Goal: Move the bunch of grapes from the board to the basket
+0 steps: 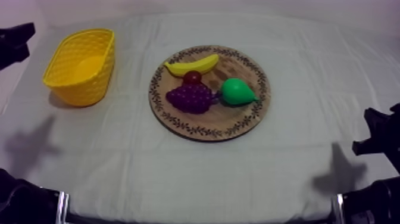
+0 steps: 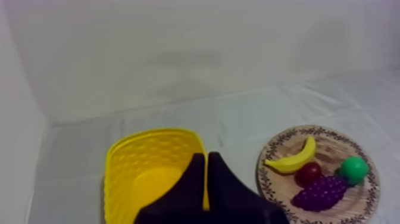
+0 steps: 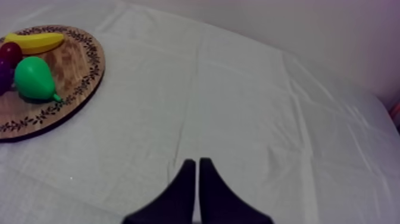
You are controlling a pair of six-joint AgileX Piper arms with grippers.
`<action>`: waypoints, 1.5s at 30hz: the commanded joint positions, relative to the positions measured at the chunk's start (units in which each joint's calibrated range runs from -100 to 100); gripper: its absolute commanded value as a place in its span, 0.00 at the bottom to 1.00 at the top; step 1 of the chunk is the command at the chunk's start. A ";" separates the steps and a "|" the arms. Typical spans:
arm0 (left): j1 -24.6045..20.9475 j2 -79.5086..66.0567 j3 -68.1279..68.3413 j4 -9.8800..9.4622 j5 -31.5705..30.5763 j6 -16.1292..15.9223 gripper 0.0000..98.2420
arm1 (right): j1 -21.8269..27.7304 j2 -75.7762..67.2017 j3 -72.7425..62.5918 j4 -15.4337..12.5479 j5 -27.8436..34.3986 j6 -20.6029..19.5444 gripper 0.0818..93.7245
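left gripper: fingers pressed together in a narrow wedge, holding nothing, parked high up just to the left of the yellow basket
right gripper: also closed on nothing, bare cloth directly ahead of it, wooden board well off to its side
bunch of grapes lies on the board, ahead of the left gripper and past the basket, untouched; pick not yet begun
grapes sit on the basket-ward half of the board, so the left arm looks like the natural picker: short carry, basket right beside it
crowding is the catch: small red fruit touches the grapes at the back, pear just beside, banana behind the red fruit
likely needs fingers spread before descent, coming in from the free board-edge side to avoid nudging the neighbours
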State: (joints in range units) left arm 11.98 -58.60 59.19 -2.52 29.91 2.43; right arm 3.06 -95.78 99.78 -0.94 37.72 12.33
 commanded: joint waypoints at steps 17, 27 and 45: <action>15.52 24.53 -20.77 -9.39 -0.24 7.48 0.00 | 0.01 0.02 -0.01 -0.01 0.02 0.00 0.00; 20.82 34.70 -27.94 -9.93 -0.30 8.49 0.00 | 0.01 0.02 -0.01 -0.01 0.02 0.00 0.00; 21.81 56.27 -40.43 -5.42 0.26 4.23 0.00 | 0.01 0.02 -0.01 -0.01 0.02 0.00 0.00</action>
State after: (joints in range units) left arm 33.87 -3.45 19.13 -8.62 29.93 7.71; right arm 3.06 -95.78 99.78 -0.94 37.76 12.33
